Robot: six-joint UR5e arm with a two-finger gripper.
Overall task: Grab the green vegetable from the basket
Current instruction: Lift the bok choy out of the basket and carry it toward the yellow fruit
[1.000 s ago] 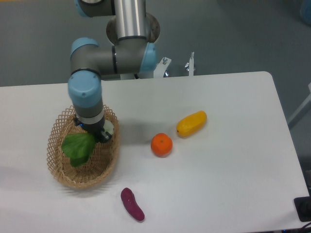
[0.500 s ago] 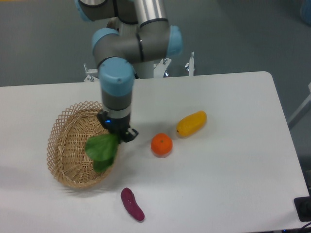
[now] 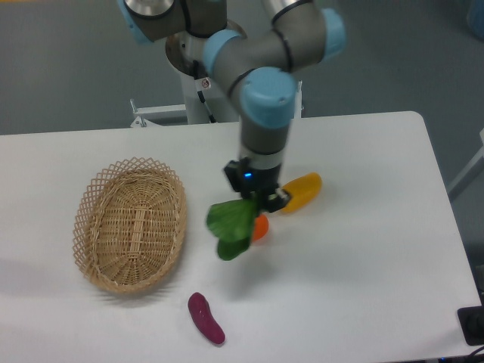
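The green vegetable hangs in the air right of the basket, its dark leaves drooping down and to the left. My gripper is shut on its stalk end, which the fingers hide. The tan woven basket lies at the left of the table with nothing in it. The vegetable partly covers an orange behind it.
A yellow oblong fruit lies just right of the gripper, partly hidden by it. A purple eggplant-like piece lies near the front edge, below the basket. The arm's base stands at the back of the table.
The gripper carried the green vegetable up out of the basket and to the right, from over the basket's rim to above the orange. The basket now holds nothing.
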